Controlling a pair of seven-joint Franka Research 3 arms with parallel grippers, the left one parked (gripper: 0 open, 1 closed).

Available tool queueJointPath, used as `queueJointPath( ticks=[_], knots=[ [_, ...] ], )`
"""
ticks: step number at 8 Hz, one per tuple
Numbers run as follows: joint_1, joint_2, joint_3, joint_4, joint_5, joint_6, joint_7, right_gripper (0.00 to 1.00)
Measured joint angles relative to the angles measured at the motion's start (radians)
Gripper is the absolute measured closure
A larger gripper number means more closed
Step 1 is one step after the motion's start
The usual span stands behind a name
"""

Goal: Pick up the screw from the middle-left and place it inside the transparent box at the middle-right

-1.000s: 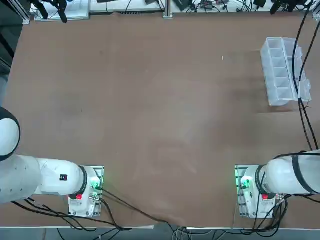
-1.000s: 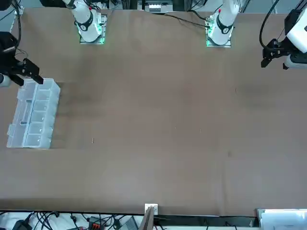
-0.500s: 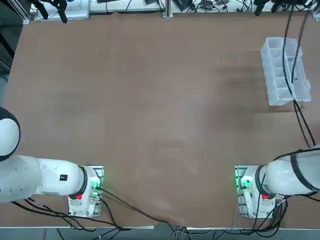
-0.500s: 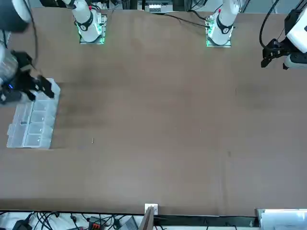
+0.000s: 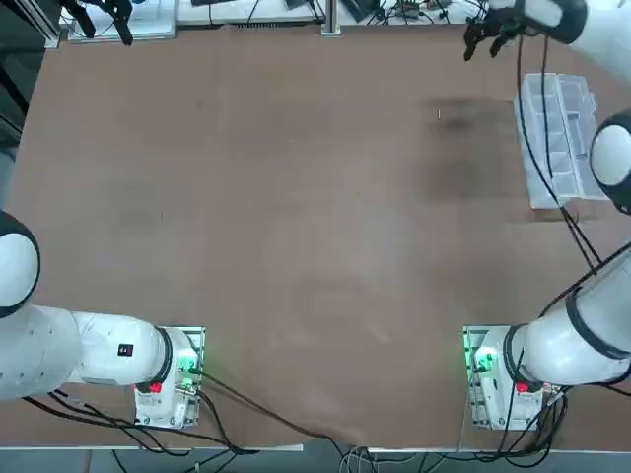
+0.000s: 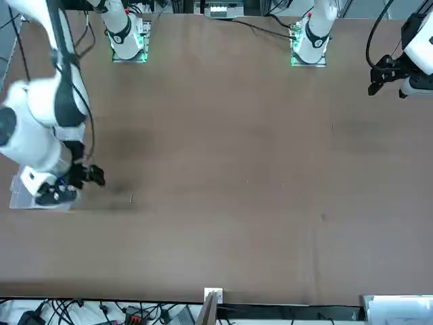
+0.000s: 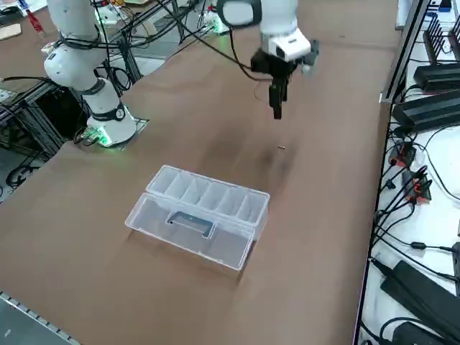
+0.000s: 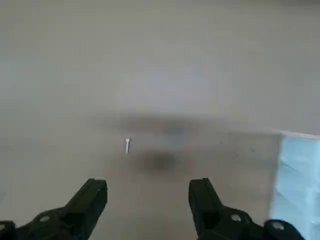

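Observation:
The screw [image 5: 440,114] is a tiny pale sliver lying on the brown table, also seen in the front view [image 6: 131,198], the side view [image 7: 281,149] and the wrist view [image 8: 127,145]. My right gripper [image 7: 277,109] hangs well above the table, a little short of the screw, pointing down. It shows at the far right of the top view [image 5: 490,30] and at the left of the front view [image 6: 73,185]. In the wrist view the gripper [image 8: 148,194] is open, with nothing between its fingers [image 8: 93,199]. The transparent box [image 5: 557,138] lies to the screw's right, lid folded open [image 7: 201,215].
In the front view my arm hides most of the box, leaving one corner [image 6: 19,201] showing. Cables and black equipment [image 7: 431,79] line the table's far edge beyond the screw. A cable [image 5: 552,177] from my arm hangs across the box in the top view.
My right gripper has swung from above the box's near end out past it toward the table's far side, and now hovers well above the table. Screw and box have not moved.

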Motion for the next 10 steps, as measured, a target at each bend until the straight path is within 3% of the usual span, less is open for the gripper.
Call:
queueJointPath(
  ticks=[5,8,10],
  knots=[
    [0.058,0.192,0.002,-0.009,0.001,0.186,0.075,0.00],
    [0.060,0.241,0.000,-0.010,0.001,0.223,0.080,0.03],
    [0.059,0.257,-0.004,-0.017,0.001,0.258,0.082,0.11]
  ],
)
